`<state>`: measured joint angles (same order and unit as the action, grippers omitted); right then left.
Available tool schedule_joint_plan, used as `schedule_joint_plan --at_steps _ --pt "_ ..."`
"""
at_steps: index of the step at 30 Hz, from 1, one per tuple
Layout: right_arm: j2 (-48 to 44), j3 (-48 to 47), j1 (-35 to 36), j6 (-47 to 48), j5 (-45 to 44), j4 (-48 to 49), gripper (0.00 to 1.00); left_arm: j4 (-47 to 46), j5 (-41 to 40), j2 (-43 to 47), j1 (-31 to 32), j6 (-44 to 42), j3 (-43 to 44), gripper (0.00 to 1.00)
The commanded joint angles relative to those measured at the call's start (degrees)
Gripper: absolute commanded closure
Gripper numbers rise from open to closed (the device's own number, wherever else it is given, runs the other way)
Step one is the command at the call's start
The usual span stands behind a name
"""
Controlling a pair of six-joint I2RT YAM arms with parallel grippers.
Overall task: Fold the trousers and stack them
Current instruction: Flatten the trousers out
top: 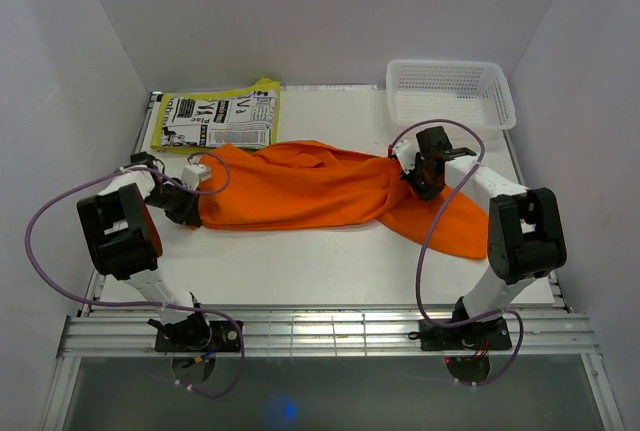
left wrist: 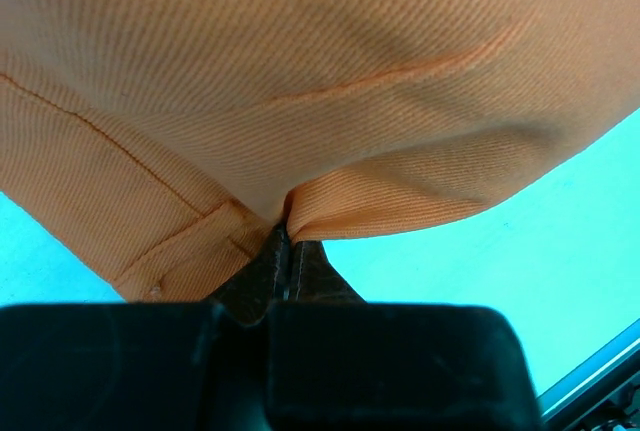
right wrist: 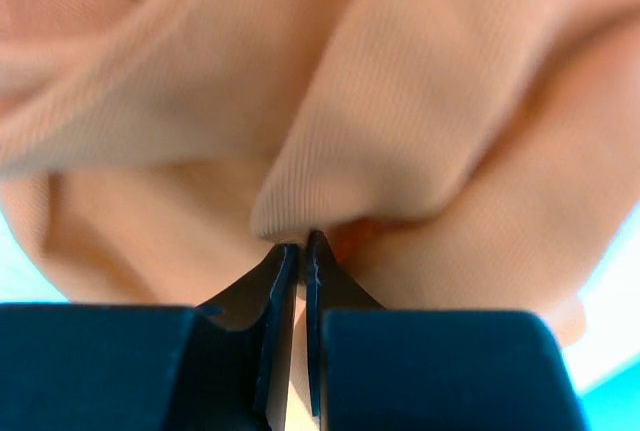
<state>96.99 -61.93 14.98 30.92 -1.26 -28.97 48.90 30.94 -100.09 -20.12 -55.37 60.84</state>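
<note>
table [top: 300,261]: white, flat, walls on three sides; wide bare strip along near edge between arms.
trousers [top: 300,186]: orange ribbed soft cloth, bunched lengthwise across table middle, stitched seams visible; right end spreads toward right edge beside right arm.
basket [top: 400,101]: white mesh plastic, rectangular, far right corner, apart from trousers.
paper [top: 215,116]: printed, yellow-edged, far left, just beside cloth's far edge.
left gripper [left wrist: 288,241]: clenched on trousers' left hem fold.
right gripper [right wrist: 303,241]: pinching cloth fold at right end.
</note>
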Motion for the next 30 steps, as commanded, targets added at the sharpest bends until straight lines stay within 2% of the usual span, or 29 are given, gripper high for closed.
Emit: schedule_joint_plan --at_steps 1,4,8,11,14,15,17,20,21,22,24,25,27,28,30 --pt "-6.5 -3.0 -2.8 3.6 -1.9 -0.9 0.92 -0.8 2.7 0.4 -0.9 1.6 3.5 1.0" --pt "-10.2 -7.0 -7.0 8.0 -1.4 -3.5 0.92 0.4 4.1 1.0 -1.8 3.8 7.3 1.0" --pt "-14.1 -17.7 -13.8 14.2 3.2 -7.7 0.92 2.3 9.5 2.2 -4.4 9.2 18.3 1.0" --pt "-16.6 -23.1 -19.5 19.9 6.5 -12.9 0.92 7.1 12.2 1.7 -5.4 9.8 26.6 1.0" --pt "-21.2 -23.2 -24.8 25.8 10.4 -17.2 0.92 11.9 12.5 0.9 -6.2 8.6 30.9 1.0" --pt "-22.6 -21.8 -27.9 31.0 11.4 -19.1 0.92 12.4 12.0 1.0 -6.7 7.5 31.8 1.0" --pt "-27.0 -19.7 -31.4 40.4 15.1 -21.9 0.92 13.8 11.8 1.8 -8.3 6.0 31.6 1.0" --pt "-32.1 -14.1 -39.6 50.8 19.3 -27.4 0.92 15.4 11.4 3.9 -11.8 1.9 29.7 1.0" --pt "-33.2 -11.4 -44.0 58.0 20.2 -29.2 0.92 15.6 11.2 4.6 -12.7 -0.8 27.9 1.0" --pt "-34.7 -10.1 -46.5 61.4 21.1 -32.0 0.92 16.1 10.8 5.3 -13.7 -2.6 26.7 1.0" --pt "-35.0 -7.9 -52.9 68.0 22.8 -35.5 0.92 15.9 9.8 7.0 -16.9 -6.0 24.0 1.0" --pt "-34.5 -6.5 -55.0 74.8 22.5 -40.2 0.92 15.6 9.0 7.5 -19.3 -8.8 21.4 1.0" --pt "-33.6 -5.4 -59.1 79.5 21.8 -44.0 0.92 16.1 8.4 8.1 -21.4 -12.5 19.0 1.0" --pt "-33.1 -3.9 -59.6 82.4 21.1 -45.9 0.92 16.5 7.0 8.3 -22.1 -17.0 16.1 1.0" --pt "-34.0 -1.4 -59.7 83.9 20.2 -46.1 0.92 14.9 4.9 10.3 -23.0 -20.0 12.0 1.0"
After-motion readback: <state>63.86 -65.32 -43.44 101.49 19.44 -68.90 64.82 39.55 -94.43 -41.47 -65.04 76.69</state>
